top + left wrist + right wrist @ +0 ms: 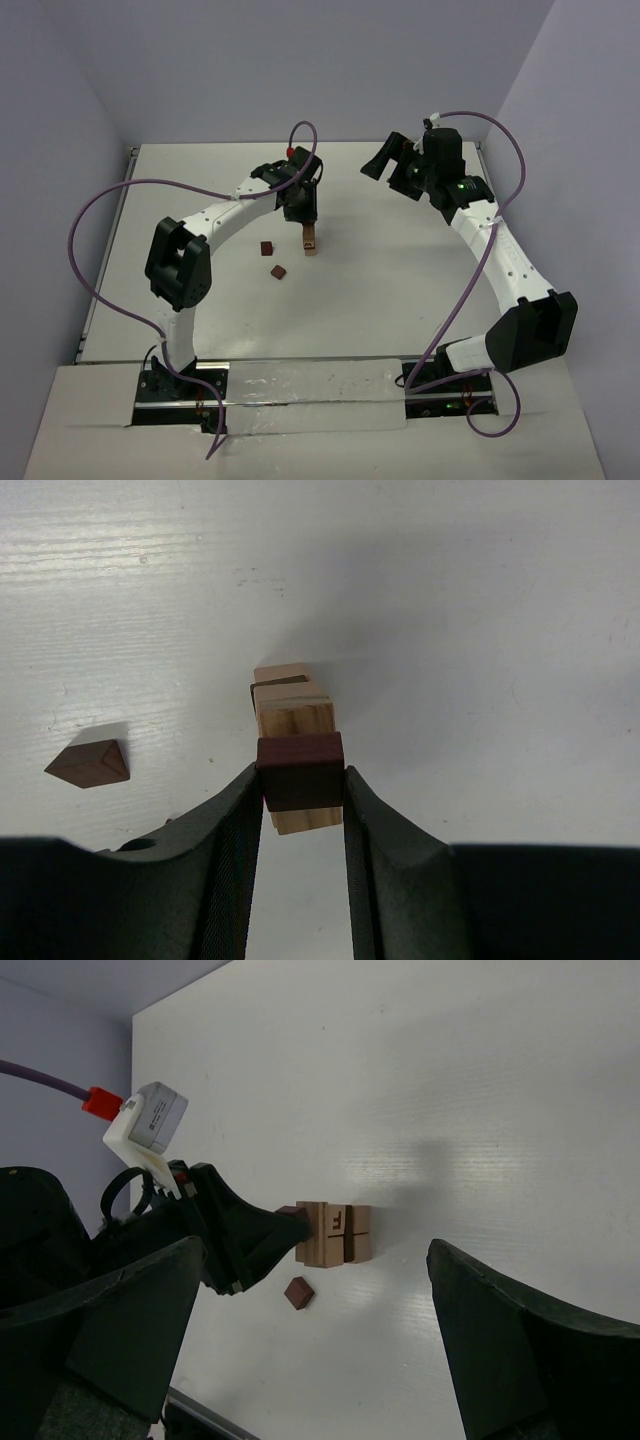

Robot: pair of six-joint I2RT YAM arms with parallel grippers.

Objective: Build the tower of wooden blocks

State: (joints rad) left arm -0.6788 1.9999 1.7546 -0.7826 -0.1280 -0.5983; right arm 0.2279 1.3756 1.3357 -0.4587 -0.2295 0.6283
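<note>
Left wrist: the fingers pinch a dark cube topping the tower.

Your left gripper pinches the top cube of the tower at mid-frame, closing off its upper-left side. One loose brown block and a second brown block lie near its lower left. You can pass over the table to its right; the right gripper, jaws spread, sits upper right, well apart.
</note>
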